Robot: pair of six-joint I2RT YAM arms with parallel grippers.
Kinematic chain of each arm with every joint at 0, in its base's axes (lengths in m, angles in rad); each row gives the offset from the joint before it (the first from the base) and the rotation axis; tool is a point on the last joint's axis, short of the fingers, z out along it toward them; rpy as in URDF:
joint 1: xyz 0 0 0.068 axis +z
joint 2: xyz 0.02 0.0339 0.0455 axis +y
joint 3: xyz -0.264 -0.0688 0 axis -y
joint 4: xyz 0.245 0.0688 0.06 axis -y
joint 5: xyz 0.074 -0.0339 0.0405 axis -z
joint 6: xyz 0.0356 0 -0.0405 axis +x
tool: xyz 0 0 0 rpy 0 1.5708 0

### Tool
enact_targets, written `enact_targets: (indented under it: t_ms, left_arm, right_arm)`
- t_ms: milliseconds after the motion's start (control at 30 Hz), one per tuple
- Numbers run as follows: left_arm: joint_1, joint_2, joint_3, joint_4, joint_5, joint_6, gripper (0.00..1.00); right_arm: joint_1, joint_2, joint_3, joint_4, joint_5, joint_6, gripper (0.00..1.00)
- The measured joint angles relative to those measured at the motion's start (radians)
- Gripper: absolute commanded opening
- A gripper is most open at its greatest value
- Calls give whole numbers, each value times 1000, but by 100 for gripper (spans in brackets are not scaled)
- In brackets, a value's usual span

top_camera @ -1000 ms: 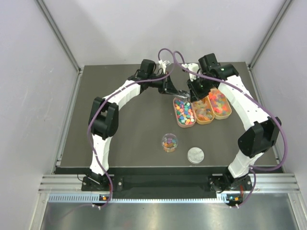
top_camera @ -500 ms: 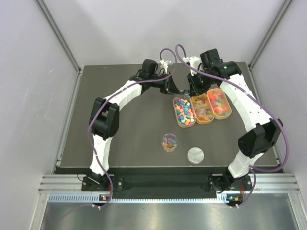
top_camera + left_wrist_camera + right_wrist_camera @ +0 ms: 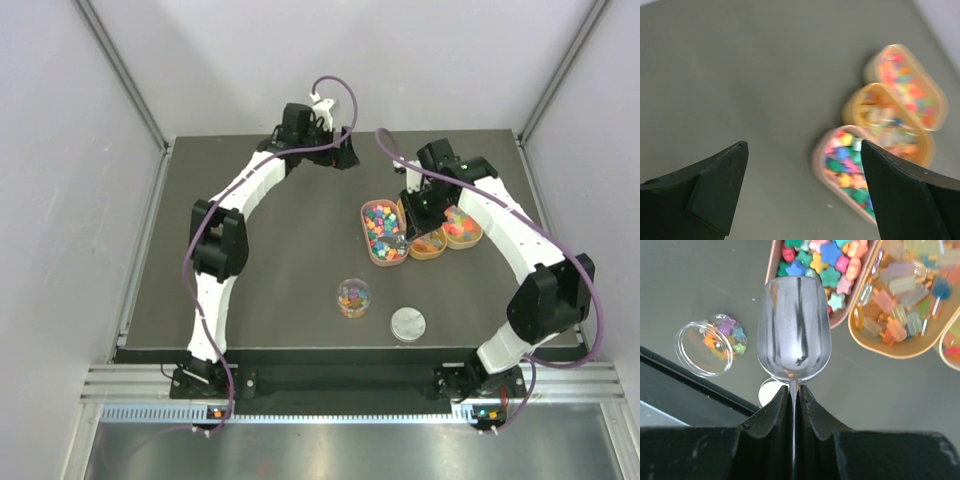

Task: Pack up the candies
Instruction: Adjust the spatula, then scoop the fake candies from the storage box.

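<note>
Multicoloured star candies [image 3: 812, 262] fill the leftmost of three oval trays [image 3: 384, 234]. Pale gummy candies [image 3: 900, 295] lie in the middle tray [image 3: 428, 243], and red-orange candies [image 3: 462, 225] in the right one. My right gripper [image 3: 794, 389] is shut on the handle of an empty metal scoop [image 3: 794, 330]. It hovers near the front of the trays, by the right gripper [image 3: 414, 212] in the top view. My left gripper [image 3: 802, 150] is open and empty, high over the back of the table [image 3: 340, 156]. A clear jar [image 3: 710, 342] holds a few star candies.
The jar [image 3: 354, 297] stands in front of the trays, with its silver lid [image 3: 407, 322] lying flat to its right. The table's front edge [image 3: 685, 385] runs just past the jar. The trays [image 3: 850, 167] sit blurred below the left gripper.
My left gripper opened, let go near the scoop and pulled back toward the far left. My right gripper carried the scoop forward over the trays' near ends.
</note>
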Motion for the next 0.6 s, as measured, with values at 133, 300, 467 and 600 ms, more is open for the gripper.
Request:
enact_targets:
  t_ms: [133,300,467,600]
  left_arm:
    - [2,110,0,5,-70,30,93]
    - [-11,241,0,13,-99,31,93]
    - [-25,254,25,76,-91,14,93]
    - [-35,282,32,117,-70,-14,93]
  right_arm:
    - [-19,0,-6,-14,8,40,0]
    - [-26,1,-28,-20,24,66,0]
    - [-26,6,-91,-31,24,76,0]
    - [-25,23,-102,-24,24,80,0]
